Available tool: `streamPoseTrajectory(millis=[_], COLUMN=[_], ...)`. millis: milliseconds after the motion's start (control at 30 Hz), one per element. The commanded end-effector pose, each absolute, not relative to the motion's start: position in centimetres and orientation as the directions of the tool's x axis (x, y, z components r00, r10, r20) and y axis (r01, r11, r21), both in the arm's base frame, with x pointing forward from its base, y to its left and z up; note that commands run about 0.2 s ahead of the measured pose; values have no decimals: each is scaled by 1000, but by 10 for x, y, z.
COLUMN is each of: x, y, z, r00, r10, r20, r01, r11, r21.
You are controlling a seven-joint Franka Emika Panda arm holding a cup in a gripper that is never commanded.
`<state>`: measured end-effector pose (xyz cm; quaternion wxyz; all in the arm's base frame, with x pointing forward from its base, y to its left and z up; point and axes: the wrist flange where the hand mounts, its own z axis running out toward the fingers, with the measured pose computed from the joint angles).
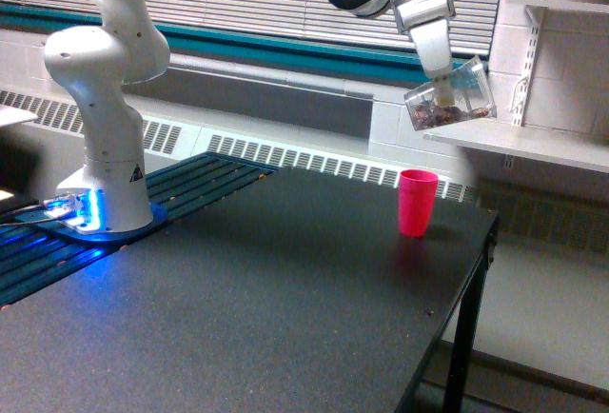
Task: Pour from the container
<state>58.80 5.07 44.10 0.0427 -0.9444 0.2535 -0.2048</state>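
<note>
The container (453,96) is a small clear plastic cup with brownish bits lying in it. It hangs tilted well onto its side, high at the exterior view's right. My gripper (440,78) is shut on it from above, the fingers mostly hidden by the cup's wall. An opaque pink cup (418,203) stands upright on the dark table (266,289) near its far right corner, below the container and a little to its left. Nothing shows falling between the two.
My arm's white base (105,161) stands on the table's left side with a blue glow at its foot. A white wall shelf (533,142) runs just behind and beneath the held container. The table's right edge (476,289) drops off close to the pink cup.
</note>
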Motion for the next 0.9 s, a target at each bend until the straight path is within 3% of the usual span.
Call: streamPoseTrajectory(millis=[33,400,900], x=[591,589,565], y=[41,64,125], z=[444,446,420], r00=[778,795,870], r10=[-502,-448,-210], r20=[378,409,446], r01=[-470,-412,-193], r11=[-864,-893,-978], r21=[-180,-178,-83])
